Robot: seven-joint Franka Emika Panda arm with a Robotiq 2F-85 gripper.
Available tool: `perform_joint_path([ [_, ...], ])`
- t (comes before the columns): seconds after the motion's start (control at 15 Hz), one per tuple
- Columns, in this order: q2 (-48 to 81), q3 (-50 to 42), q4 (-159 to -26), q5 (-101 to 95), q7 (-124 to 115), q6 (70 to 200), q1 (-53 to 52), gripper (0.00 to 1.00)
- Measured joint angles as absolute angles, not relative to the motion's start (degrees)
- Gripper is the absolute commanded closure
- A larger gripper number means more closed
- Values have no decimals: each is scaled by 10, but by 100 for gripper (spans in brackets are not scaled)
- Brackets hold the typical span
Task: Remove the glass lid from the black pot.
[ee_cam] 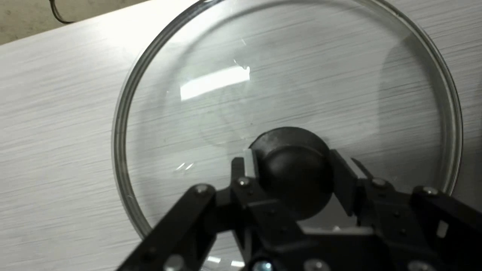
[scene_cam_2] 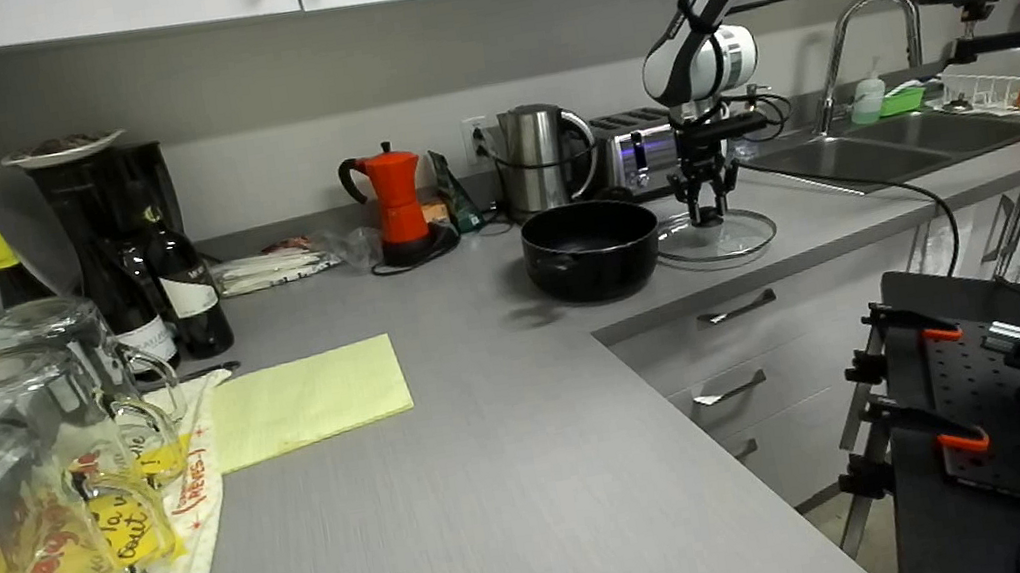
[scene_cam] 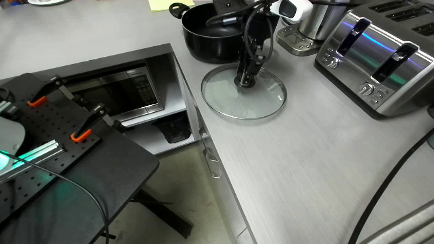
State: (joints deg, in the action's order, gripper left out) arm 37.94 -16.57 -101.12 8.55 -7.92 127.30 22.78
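The glass lid (scene_cam: pixel 244 105) lies level on, or very slightly above, the grey counter, right beside the black pot (scene_cam: pixel 212 47). The lid also shows in an exterior view (scene_cam_2: pixel 737 237) and in the wrist view (ee_cam: pixel 211 124). The pot, open on top, also shows in an exterior view (scene_cam_2: pixel 593 264). My gripper (scene_cam: pixel 247 79) points down at the lid's centre. In the wrist view its fingers (ee_cam: pixel 295 165) press on both sides of the round black knob (ee_cam: pixel 290 145). Part of the knob is hidden behind a finger.
A silver toaster (scene_cam: pixel 373 64) and a steel kettle (scene_cam_2: pixel 537 161) stand at the back near the lid. The counter's front edge (scene_cam: pixel 217 149) runs close to the lid. A red moka pot (scene_cam_2: pixel 398 202), a yellow cloth (scene_cam_2: pixel 314 397) and glass mugs (scene_cam_2: pixel 4 483) are farther along.
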Motion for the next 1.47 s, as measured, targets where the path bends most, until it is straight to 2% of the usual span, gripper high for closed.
perform_joint_path([
  [1.47,423,-127,-949,98,-43,1280,252,75],
])
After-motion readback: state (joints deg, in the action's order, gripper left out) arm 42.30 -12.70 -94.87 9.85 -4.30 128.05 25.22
